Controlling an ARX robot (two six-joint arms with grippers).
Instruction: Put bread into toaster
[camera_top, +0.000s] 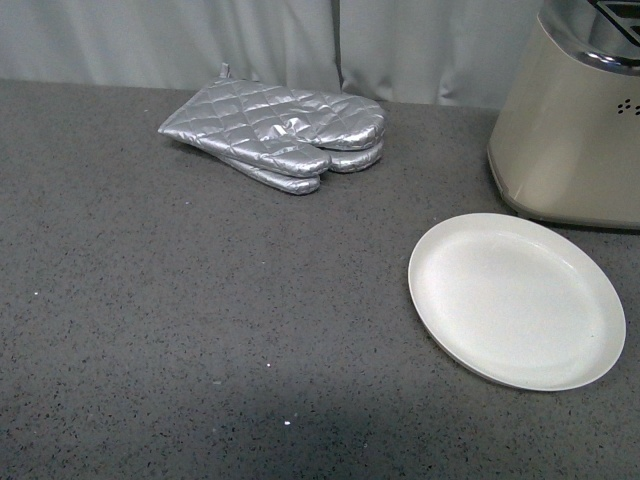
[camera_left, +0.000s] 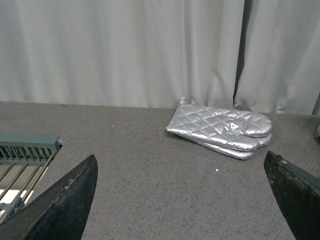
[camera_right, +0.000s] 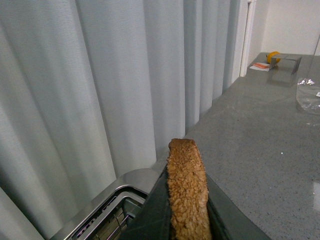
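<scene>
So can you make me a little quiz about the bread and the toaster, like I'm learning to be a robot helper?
1. True or false: the plate has bread on it.
2. Which pincer holds the bread? A) left B) right
3. What shiny thing lies on the counter left of the toaster?

Key: 1. False, the plate is bare. 2. B, the right pincer grips the slice above the toaster's slots; the left pincer is open and holds nothing. 3. The silver oven mitts.

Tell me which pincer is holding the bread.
The right pincer: its wrist view shows the bread clamped edge-on above the toaster. The left pincer is open, holding nothing.
</scene>
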